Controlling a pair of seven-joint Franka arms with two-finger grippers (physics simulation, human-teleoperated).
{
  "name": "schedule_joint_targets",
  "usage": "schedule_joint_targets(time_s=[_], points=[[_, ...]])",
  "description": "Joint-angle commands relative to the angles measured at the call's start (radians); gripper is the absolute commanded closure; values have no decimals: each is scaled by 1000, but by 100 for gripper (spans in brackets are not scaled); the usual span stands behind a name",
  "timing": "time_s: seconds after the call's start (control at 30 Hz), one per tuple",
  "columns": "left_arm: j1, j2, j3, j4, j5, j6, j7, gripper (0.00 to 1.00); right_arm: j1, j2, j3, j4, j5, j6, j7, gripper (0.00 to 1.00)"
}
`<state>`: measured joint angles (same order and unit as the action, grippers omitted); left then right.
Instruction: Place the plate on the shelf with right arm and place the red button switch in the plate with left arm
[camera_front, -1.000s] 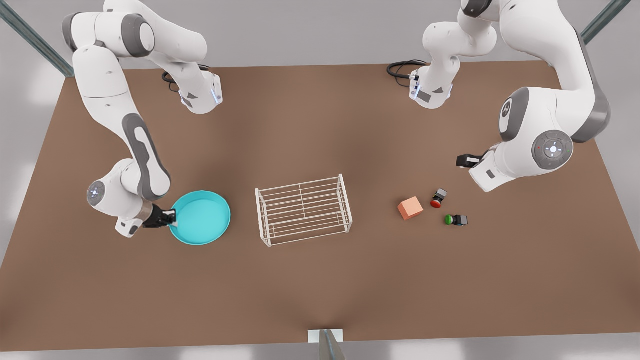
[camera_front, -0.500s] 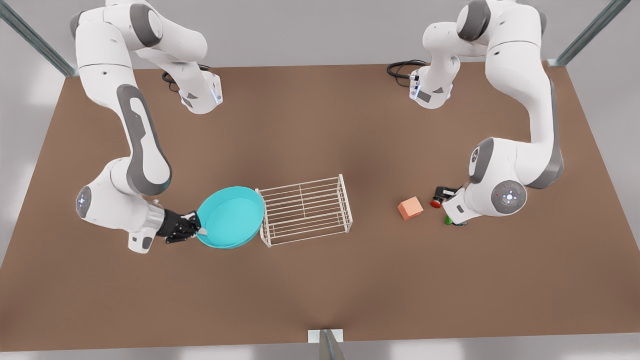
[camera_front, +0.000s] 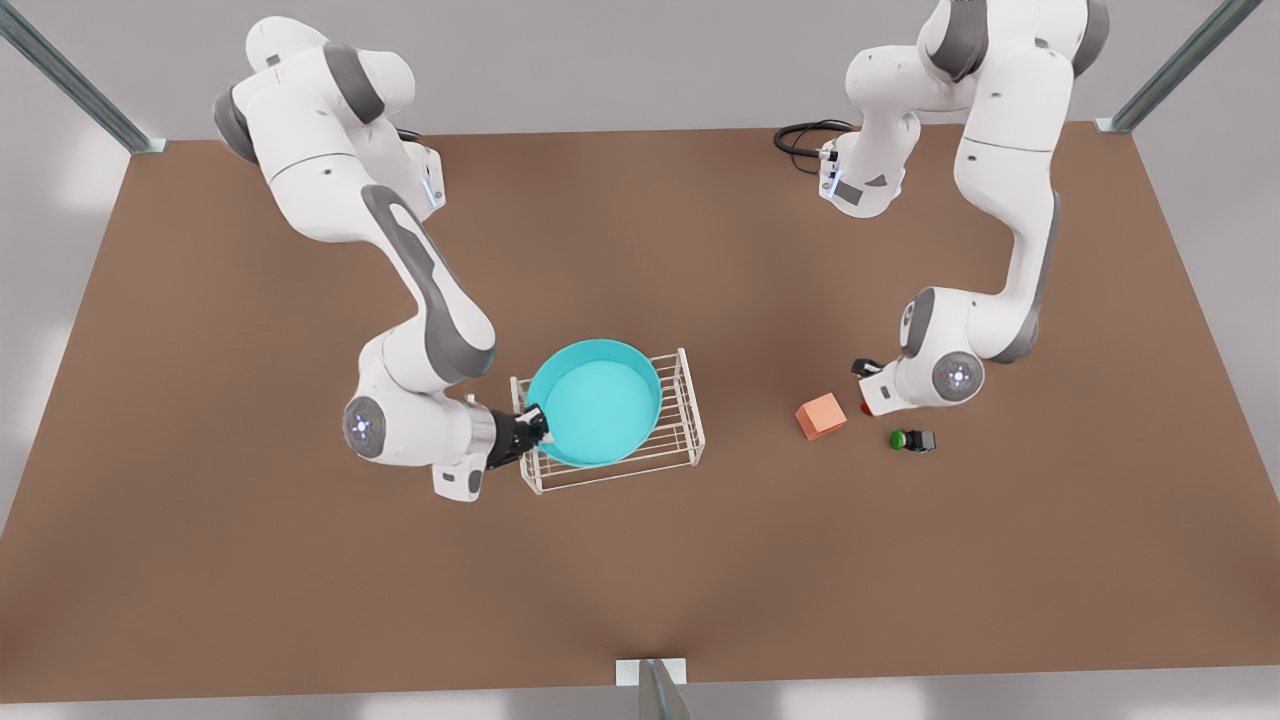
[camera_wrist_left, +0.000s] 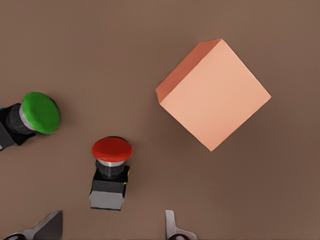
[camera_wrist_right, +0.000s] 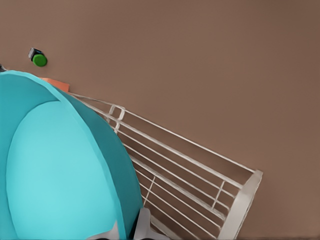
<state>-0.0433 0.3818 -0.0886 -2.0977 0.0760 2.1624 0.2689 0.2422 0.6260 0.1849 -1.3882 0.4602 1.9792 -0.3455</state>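
Turquoise plate (camera_front: 594, 402) sits over the shelf (camera_front: 686, 400), its rim pinched by the right gripper (camera_front: 532, 428); released off-centre, it could tip. Beyond the shelf, the left gripper (camera_wrist_left: 110, 229), fingers wide, hovers above the red button switch (camera_wrist_left: 111, 165).

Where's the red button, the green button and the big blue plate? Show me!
red button switch (camera_wrist_left: 112, 149), left wrist view, on its red cap.
green button switch (camera_wrist_left: 41, 112), left wrist view, on its green cap.
plate (camera_front: 598, 398), front view, on its cyan inside.
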Motion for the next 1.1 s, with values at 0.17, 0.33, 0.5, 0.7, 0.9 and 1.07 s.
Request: schedule_joint_targets(time_s=[0.17,0.33,0.5,0.7,0.9,1.07], points=[[6,20,9,-62,1,249,159,0,29,21,2,-45,-106,104,287,79],[13,32,9,-91,1,287,159,0,60,24,4,-45,-95,112,293,79],[13,34,16,-128,1,326,159,0,55,31,4,-45,-103,125,292,0],[13,34,24,-145,1,326,159,10,51,-169,-4,-46,-106,-74,292,0],[13,34,29,-142,2,327,159,24,-100,-258,-96,-32,-477,-339,293,0],[11,32,41,-148,2,327,159,25,-89,-367,-119,-34,-448,-390,241,0]])
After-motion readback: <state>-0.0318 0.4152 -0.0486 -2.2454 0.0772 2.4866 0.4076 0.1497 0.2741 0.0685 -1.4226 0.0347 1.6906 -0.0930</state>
